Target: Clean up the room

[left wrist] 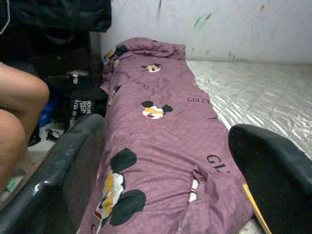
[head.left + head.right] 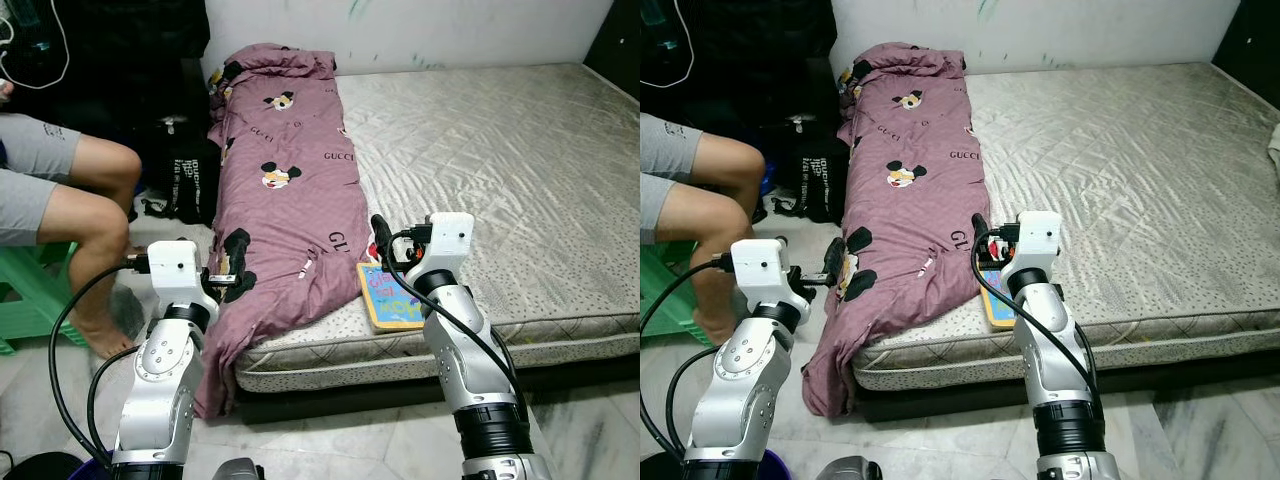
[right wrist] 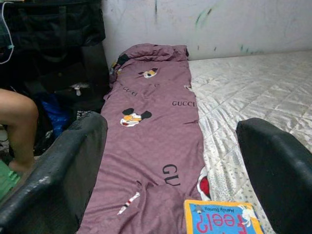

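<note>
Mauve printed blanket (image 2: 285,190) lies in a long strip down the left edge of the quilted grey mattress (image 2: 500,170), its lower end spilling over the side toward the floor. Just beside it, at the mattress's front edge, rests a colourful children's book (image 2: 388,298). Left gripper (image 1: 165,180) and right gripper (image 3: 170,170) hover spread open. A seated person's legs (image 2: 85,200) crowd the left.

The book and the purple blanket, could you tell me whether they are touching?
Touching. In the right wrist view the book lies with its edge against the blanket, no mattress showing between.
</note>
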`<state>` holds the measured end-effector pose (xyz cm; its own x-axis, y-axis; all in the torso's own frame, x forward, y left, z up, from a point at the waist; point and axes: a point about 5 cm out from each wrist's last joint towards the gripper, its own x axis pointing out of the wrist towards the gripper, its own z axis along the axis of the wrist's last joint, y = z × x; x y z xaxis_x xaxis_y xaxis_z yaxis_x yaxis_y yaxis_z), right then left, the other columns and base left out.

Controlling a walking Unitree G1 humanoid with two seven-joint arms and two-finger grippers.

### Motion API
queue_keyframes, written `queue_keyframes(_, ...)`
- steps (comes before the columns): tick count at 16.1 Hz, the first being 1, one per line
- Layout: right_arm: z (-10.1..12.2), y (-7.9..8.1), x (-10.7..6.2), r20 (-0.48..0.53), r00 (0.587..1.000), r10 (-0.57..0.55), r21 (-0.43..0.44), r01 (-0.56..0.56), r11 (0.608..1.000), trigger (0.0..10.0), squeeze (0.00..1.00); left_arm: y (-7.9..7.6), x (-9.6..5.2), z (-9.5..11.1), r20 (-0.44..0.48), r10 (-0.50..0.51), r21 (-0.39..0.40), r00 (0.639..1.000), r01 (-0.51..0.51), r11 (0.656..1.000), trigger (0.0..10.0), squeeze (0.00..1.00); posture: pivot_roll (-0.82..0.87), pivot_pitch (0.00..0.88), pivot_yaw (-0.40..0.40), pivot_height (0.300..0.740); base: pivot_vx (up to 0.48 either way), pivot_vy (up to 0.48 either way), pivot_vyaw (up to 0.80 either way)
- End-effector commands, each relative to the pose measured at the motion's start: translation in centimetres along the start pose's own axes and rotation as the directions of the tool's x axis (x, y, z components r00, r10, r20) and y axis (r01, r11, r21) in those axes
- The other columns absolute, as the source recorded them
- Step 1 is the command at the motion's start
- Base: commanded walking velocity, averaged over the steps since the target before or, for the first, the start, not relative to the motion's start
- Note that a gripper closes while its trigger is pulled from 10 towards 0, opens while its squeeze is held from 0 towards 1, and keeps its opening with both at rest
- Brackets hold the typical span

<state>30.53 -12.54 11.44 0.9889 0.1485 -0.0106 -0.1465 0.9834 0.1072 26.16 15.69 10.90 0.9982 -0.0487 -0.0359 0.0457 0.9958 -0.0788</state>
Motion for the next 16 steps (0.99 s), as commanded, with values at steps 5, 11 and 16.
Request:
queue_keyframes(5, 0.66, 0.12, -0.01, 0.039, 0.999, -0.018, -0.045, 0.02, 0.999, 10.0, 0.0, 0.12, 0.02, 0.57, 0.026, -0.013, 0.008, 1.0, 0.013, 1.0, 10.0, 0.0, -0.07, 0.0, -0.005, 0.74, 0.278, 0.0, 0.0)
queue_keyframes(11, 0.14, 0.21, 0.13, 0.0, 1.0, -0.009, -0.008, 0.009, 1.0, 10.0, 0.0, 0.11, 0.13, 0.58, 0.025, -0.014, 0.014, 1.0, 0.013, 1.0, 10.0, 0.0, -0.07, 0.0, -0.002, 0.74, 0.29, 0.0, 0.0)
queue_keyframes(16, 0.37, 0.46, 0.05, 0.016, 1.0, 0.024, -0.008, -0.024, 1.0, 10.0, 0.0, 0.01, 0.3, 0.52, 0.019, 0.005, 0.024, 1.0, -0.005, 1.0, 10.0, 0.0, -0.07, 0.0, -0.006, 0.74, 0.0, 0.0, 0.0)
